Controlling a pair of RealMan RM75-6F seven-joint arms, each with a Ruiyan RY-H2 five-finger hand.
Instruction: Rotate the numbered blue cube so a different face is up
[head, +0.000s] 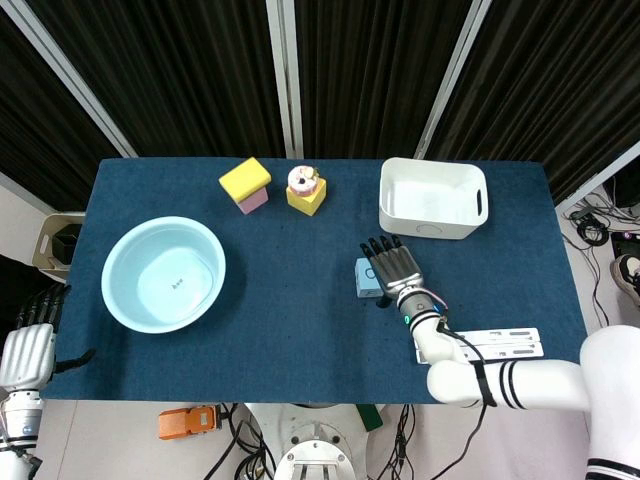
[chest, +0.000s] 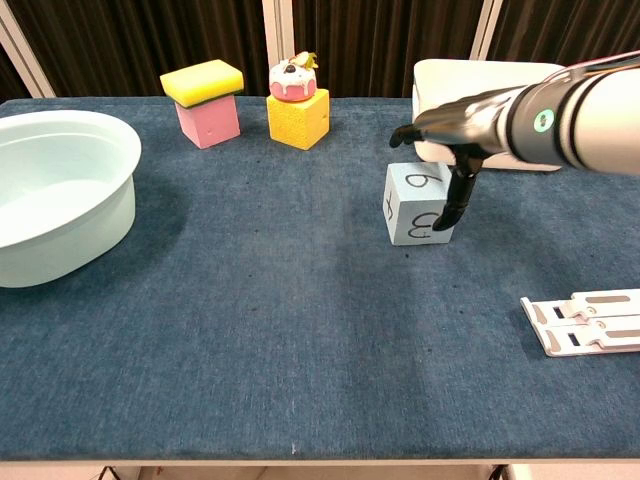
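The light blue numbered cube (chest: 413, 206) stands on the blue cloth right of centre, with a 6 on its top face and a 3 on its front. In the head view only the cube's (head: 366, 279) left part shows. My right hand (chest: 452, 123) is spread flat just above the cube's top, palm down, and its thumb (chest: 456, 199) hangs down across the right side of the front face. From above, the right hand (head: 396, 268) covers the cube's right half. It grips nothing that I can see. My left hand (head: 30, 348) hangs open off the table's front-left corner.
A white bin (chest: 560, 82) stands just behind the cube and hand. A flat white rack (chest: 584, 322) lies front right. At the back stand a yellow sponge on a pink block (chest: 205, 100) and a toy cake on a yellow block (chest: 297, 105). A pale blue basin (chest: 50, 190) fills the left.
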